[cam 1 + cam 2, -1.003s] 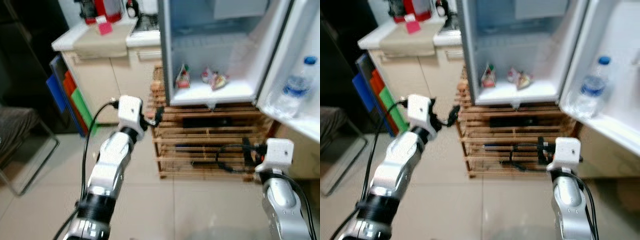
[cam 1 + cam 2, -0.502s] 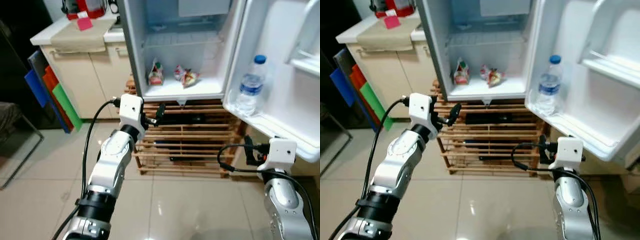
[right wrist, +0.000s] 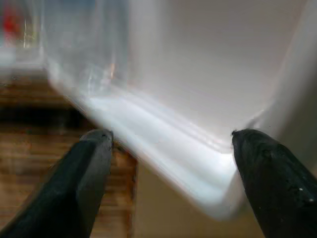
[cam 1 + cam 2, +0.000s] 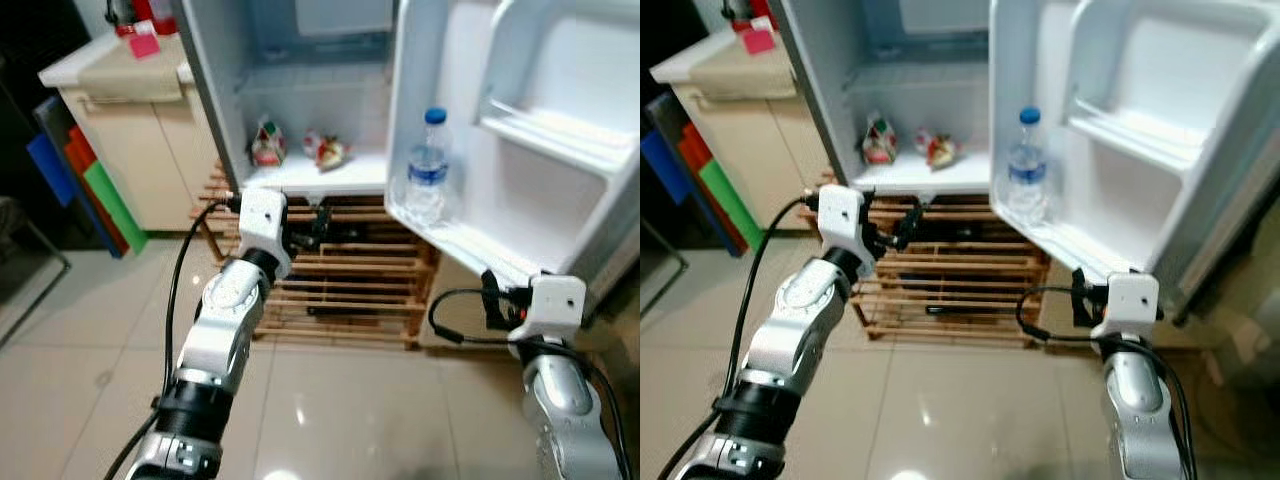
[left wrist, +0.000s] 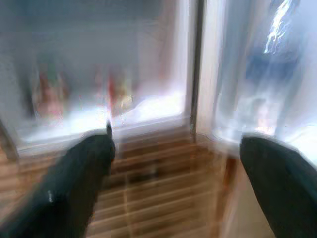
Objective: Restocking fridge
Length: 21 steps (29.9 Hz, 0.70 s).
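Observation:
A small white fridge (image 4: 215,110) stands open on a slatted wooden rack (image 4: 345,290). Three snack packets (image 4: 266,143) (image 4: 325,150) lie on its bottom shelf. A water bottle (image 4: 427,165) with a blue cap stands upright in the lowest shelf of the open door (image 4: 540,90). My left gripper (image 4: 318,222) is raised in front of the rack, just under the fridge shelf, open and empty (image 5: 173,163). Low on the right, my right gripper (image 4: 492,300) hangs open under the door's lower edge, holding nothing (image 3: 171,148).
A beige cabinet (image 4: 130,150) with a white counter stands left of the fridge, and a pink item (image 4: 143,45) lies on top of it. Blue, red and green boards (image 4: 90,185) lean against its side. Glossy tiled floor (image 4: 340,410) lies before the rack.
The whole view has shifted as the camera moved: the fridge now sits further left and the open door near the centre. Both arms hold about the same pose, grippers still open.

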Motion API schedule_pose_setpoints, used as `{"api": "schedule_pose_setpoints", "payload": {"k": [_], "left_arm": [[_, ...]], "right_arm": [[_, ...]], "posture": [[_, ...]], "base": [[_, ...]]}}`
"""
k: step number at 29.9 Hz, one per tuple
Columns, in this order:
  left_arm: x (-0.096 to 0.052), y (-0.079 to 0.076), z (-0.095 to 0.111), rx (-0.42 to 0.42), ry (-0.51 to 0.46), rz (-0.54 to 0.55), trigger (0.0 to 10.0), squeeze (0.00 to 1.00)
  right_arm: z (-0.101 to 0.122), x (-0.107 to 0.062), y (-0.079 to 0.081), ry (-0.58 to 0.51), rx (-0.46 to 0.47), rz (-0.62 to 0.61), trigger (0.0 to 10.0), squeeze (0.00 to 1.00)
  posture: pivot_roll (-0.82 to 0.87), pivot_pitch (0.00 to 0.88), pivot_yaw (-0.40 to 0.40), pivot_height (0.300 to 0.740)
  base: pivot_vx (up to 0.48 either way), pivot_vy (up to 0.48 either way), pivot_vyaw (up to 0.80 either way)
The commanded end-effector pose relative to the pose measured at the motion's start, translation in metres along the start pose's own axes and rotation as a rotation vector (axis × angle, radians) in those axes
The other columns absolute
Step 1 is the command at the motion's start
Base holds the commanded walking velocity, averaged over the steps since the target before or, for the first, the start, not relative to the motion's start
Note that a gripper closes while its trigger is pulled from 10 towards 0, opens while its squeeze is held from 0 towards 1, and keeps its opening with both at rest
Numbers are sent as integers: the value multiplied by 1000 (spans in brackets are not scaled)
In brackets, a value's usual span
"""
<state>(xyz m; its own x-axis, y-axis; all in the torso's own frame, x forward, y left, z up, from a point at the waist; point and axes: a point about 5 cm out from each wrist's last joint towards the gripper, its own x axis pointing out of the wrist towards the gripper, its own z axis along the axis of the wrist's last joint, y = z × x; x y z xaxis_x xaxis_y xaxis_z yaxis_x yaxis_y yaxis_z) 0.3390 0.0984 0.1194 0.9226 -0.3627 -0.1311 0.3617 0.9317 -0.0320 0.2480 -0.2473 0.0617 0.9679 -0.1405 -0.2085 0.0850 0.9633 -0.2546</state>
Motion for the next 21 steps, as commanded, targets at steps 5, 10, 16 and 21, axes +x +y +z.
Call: {"api": "schedule_pose_setpoints", "payload": {"k": [5,10,16,21], "left_arm": [[8,10,-32,-71,248,23,10000,0],[11,6,-22,-49,174,5,10000,0],[7,11,-34,-32,213,22,10000,0],[4,14,-40,-30,236,32,10000,0]], "right_arm": [[-78,-21,-74,460,5,-216,10000,0],[-57,-6,-58,317,49,-91,10000,0],[-78,-11,-44,413,60,32,10000,0],[-88,-15,-73,522,-24,-170,10000,0]], "posture": [[-238,0,171,740],[-214,0,141,740],[-186,0,115,740],[-182,0,111,740]], "base": [[0,0,0],[0,0,0],[0,0,0],[0,0,0]]}}
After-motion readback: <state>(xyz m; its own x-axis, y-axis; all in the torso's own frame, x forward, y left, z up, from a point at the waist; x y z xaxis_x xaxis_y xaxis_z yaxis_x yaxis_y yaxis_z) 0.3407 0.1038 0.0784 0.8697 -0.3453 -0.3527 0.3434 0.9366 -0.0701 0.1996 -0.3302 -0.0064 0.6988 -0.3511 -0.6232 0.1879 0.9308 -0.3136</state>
